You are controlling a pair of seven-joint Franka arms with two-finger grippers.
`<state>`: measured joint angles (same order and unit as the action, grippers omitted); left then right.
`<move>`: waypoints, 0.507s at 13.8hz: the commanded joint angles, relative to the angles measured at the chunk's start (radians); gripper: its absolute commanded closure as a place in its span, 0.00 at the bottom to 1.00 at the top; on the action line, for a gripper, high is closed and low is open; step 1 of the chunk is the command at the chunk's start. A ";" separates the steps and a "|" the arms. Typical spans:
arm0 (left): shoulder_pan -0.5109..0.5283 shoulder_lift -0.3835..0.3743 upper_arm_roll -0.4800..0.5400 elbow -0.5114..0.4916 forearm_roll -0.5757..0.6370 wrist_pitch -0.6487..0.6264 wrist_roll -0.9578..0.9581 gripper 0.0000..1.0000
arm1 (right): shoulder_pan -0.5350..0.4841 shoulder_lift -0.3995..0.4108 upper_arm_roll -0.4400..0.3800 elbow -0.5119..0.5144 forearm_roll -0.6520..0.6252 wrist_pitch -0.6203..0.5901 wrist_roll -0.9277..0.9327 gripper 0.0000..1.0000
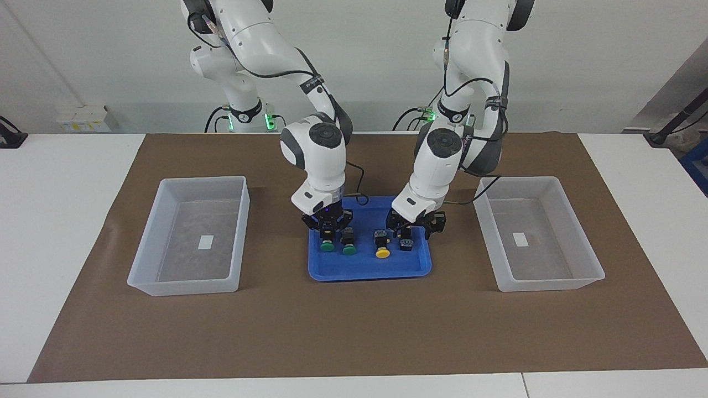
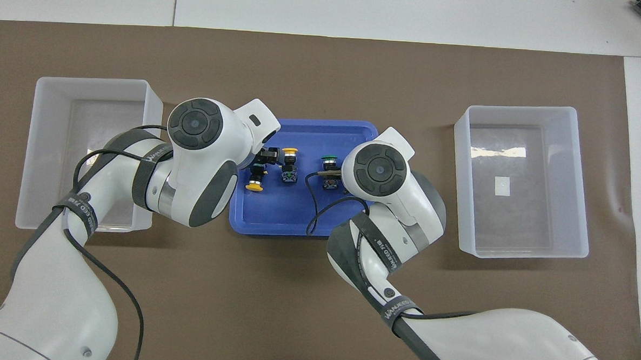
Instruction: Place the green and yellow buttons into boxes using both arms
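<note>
Four buttons lie in a row in the blue tray (image 1: 368,271). My right gripper (image 1: 328,230) is low over the green button (image 1: 327,246) at the right arm's end of the row. A second green button (image 1: 349,249) lies beside it and shows in the overhead view (image 2: 329,160). My left gripper (image 1: 414,226) is open and straddles the yellow button (image 1: 406,243) at the left arm's end; that button's cap shows in the overhead view (image 2: 254,186). The other yellow button (image 1: 382,253) lies free beside it. In the overhead view my right wrist hides the first green button.
One translucent box (image 1: 145,243) stands at the right arm's end of the brown mat and one (image 1: 587,243) at the left arm's end, each holding only a white label. The tray (image 2: 297,222) lies between them.
</note>
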<state>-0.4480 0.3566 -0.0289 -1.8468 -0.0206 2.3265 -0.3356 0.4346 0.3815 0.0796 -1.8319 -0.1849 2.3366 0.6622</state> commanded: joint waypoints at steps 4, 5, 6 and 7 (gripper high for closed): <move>-0.012 -0.007 0.012 -0.091 -0.005 0.105 0.003 0.08 | -0.095 -0.150 0.006 -0.017 -0.007 -0.108 0.027 1.00; -0.014 -0.005 0.012 -0.092 -0.005 0.111 0.003 0.09 | -0.100 -0.165 0.005 -0.018 -0.007 -0.129 0.017 1.00; -0.021 -0.005 0.012 -0.101 -0.005 0.119 0.003 0.09 | -0.123 -0.180 0.005 -0.018 -0.007 -0.144 0.002 1.00; -0.023 -0.005 0.011 -0.106 -0.005 0.125 0.000 0.10 | -0.146 -0.197 0.005 -0.024 -0.005 -0.161 -0.022 1.00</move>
<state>-0.4513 0.3573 -0.0289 -1.9200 -0.0205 2.4113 -0.3352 0.3258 0.2231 0.0763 -1.8318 -0.1848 2.1974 0.6723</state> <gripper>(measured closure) 0.088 0.687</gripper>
